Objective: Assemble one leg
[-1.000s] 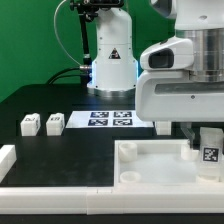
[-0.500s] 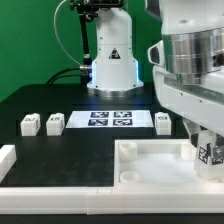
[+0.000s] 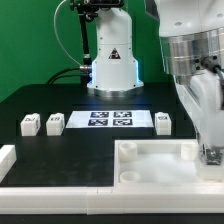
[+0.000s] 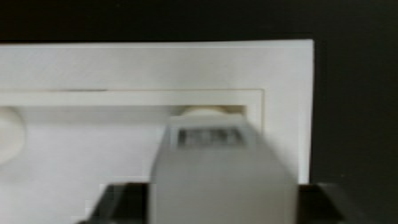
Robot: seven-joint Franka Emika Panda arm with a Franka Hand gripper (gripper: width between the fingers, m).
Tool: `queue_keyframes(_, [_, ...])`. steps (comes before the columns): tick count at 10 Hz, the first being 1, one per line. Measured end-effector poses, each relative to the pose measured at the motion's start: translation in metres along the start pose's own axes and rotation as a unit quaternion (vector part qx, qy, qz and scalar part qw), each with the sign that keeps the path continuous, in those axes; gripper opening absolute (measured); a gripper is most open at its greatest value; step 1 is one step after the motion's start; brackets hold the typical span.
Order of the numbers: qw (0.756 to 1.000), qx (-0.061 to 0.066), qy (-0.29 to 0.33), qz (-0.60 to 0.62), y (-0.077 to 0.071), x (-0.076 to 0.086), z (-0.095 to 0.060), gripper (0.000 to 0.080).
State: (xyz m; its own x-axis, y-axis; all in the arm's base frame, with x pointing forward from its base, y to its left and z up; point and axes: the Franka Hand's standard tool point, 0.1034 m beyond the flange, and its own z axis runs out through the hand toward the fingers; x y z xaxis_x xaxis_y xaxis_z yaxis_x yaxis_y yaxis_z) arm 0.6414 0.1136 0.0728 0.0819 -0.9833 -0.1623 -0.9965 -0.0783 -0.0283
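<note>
My gripper [image 3: 211, 150] hangs low over the near right corner of the large white tray-like piece [image 3: 150, 168] on the exterior view's right. It is shut on a white leg [image 4: 222, 165], which in the wrist view fills the gap between the two dark fingers [image 4: 134, 203]. The leg's end points at a round corner socket [image 4: 214, 106] of the tray. In the exterior view the hand hides most of the held leg. Three more legs lie on the black table: two [image 3: 30, 124] [image 3: 55, 123] on the exterior view's left and one [image 3: 163, 121] by the marker board.
The marker board [image 3: 110, 120] lies flat behind the tray. The arm's base [image 3: 112, 60] stands at the back. A white part [image 3: 6, 157] lies at the exterior view's left edge. A white strip [image 3: 60, 190] runs along the front.
The hand has twisted round in place, turning the leg over the tray's corner. The leg's tag still partly shows. The leg by the marker board came into sight.
</note>
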Motion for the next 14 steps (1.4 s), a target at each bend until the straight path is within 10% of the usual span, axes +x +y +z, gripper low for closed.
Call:
queue_keyframes(1, [0.997, -0.003, 0.009, -0.082, 0.0009, -0.0051, 0.0014, 0.0561])
queue_keyframes(6, [0.928, -0.013, 0.016, -0.373, 0.0026, -0.0127, 0.0022, 0.0645])
queue_keyframes(9, [0.797, -0.023, 0.05, -0.601, -0.0033, -0.0072, 0.0002, 0.0649])
queue_keyframes(11, [0.817, -0.02, 0.047, -0.574, -0.0026, -0.0083, 0.0011, 0.0626])
queue_keyframes(14, [0.876, -0.017, 0.047, -0.479, -0.001, -0.0058, 0.0022, 0.0299])
